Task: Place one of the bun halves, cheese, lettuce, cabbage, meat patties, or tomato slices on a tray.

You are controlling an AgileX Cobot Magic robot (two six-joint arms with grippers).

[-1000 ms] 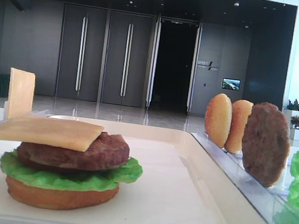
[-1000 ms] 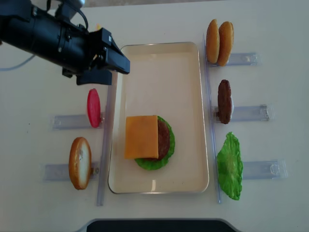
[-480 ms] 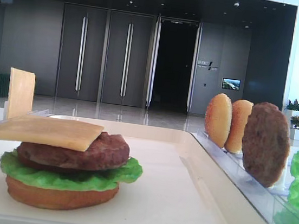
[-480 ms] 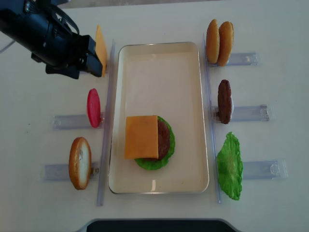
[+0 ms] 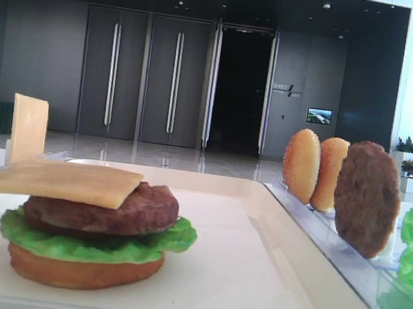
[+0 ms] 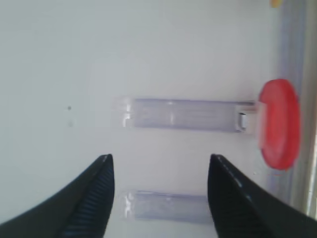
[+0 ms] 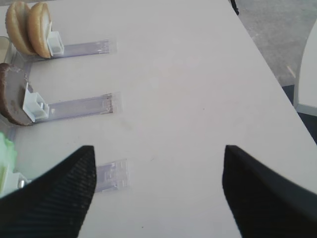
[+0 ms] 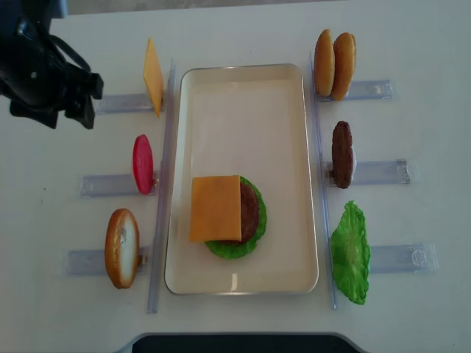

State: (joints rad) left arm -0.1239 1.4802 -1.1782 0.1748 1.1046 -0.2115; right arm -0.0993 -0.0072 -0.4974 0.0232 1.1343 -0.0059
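Cheese (image 8: 215, 208) — a thin, smooth, pale orange square — lies flat on top of a stack on the tray (image 8: 243, 81), over a dark patty (image 8: 250, 212), ruffled green lettuce (image 8: 234, 248) and a bun half (image 5: 83, 269), toward the tray's near-left part. Left gripper (image 6: 159, 198) hangs over the tabletop's far-left corner, jaws apart, empty. Right gripper (image 7: 158, 191) also stands open, holding nothing.

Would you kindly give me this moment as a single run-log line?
stack on tray: bun, lettuce, patty, cheese on top | left gripper: open, empty | right gripper: open, empty | spare cheese slice: upright in holder
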